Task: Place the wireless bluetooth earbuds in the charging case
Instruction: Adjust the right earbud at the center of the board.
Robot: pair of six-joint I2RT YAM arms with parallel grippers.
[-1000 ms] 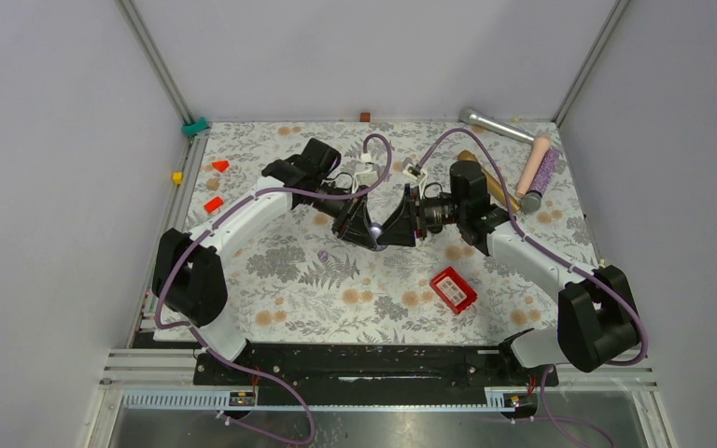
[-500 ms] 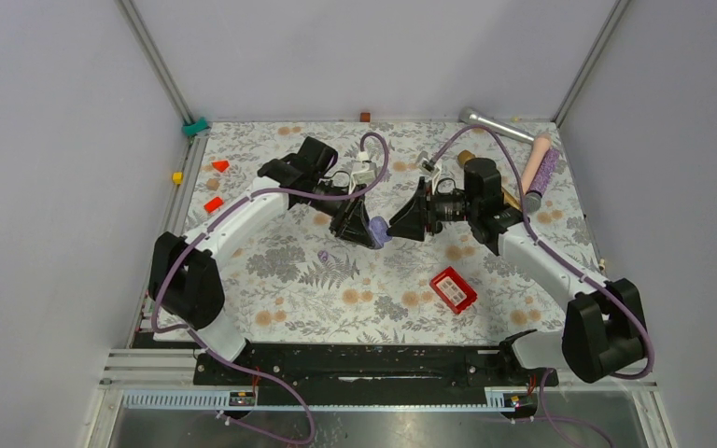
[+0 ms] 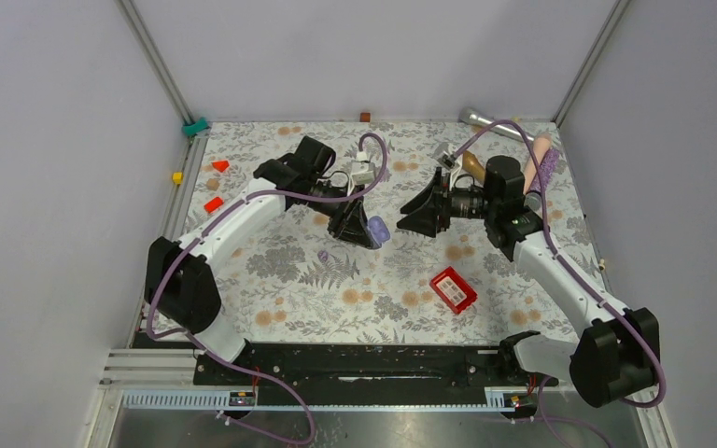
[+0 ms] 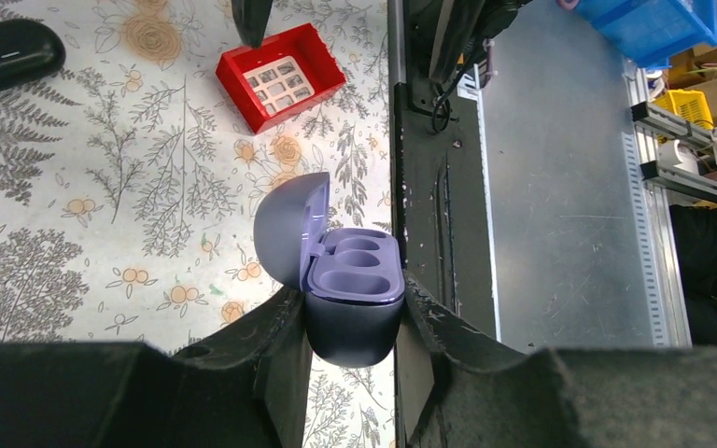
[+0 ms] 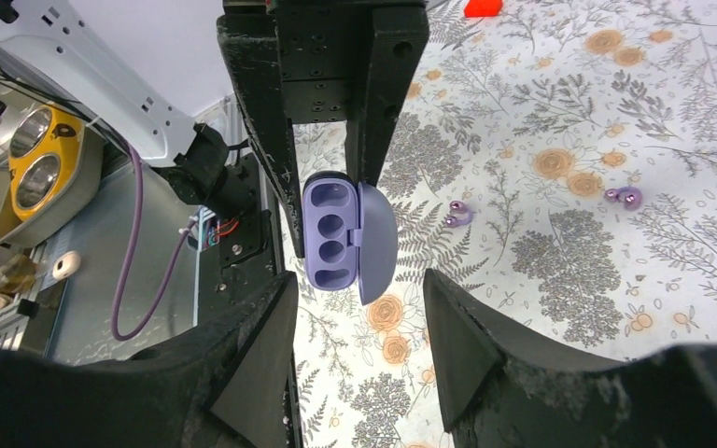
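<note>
Backed right fingers [image 3: 422,213] off charging case [image 4: 355,280]; they now stand apart, empty. My left fingers [image 3: 359,227] clamp case, lid open, both wells bare. Purple earbuds [image 5: 457,217] lie loose on counter [image 3: 336,299]: pickup next, I judge.

You are looking at a robotics lab test cell: plain grey panels [image 3: 47,140] on aluminium posts [image 3: 154,61] box in a floral-print table [image 3: 317,280] with a black mounting rail [image 3: 364,366]. Past the bare steel bench [image 4: 569,187] stand blue storage bins [image 4: 663,23] and shelving clutter.
</note>
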